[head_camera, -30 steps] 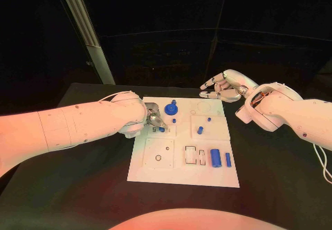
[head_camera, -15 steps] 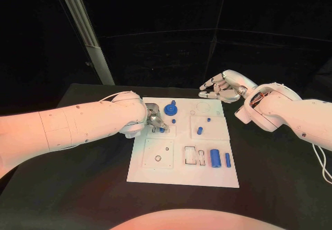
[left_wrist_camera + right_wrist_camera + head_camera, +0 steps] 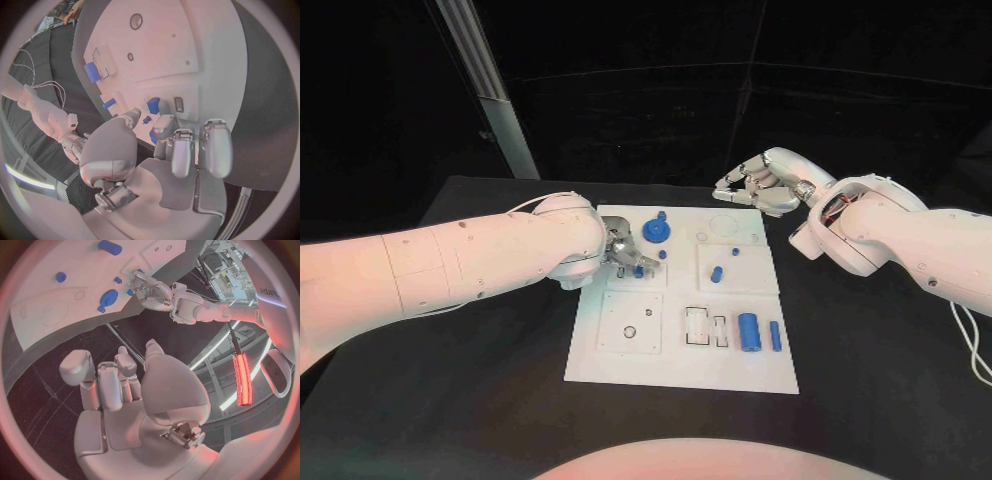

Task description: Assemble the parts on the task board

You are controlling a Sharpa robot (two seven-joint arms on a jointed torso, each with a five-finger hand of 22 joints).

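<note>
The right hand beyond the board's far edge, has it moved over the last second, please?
No. The right hand hovers off the far right corner of the task board, in the same place against that corner as in both earlier head views.

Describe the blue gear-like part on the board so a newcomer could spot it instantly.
Start at the white task board in the middle of the black table and go to its far edge, on the left arm's side. Just beyond the left hand sits the blue round part. It is a wide disc with a knob on top, unlike the slim blue pegs and cylinders elsewhere.
</note>
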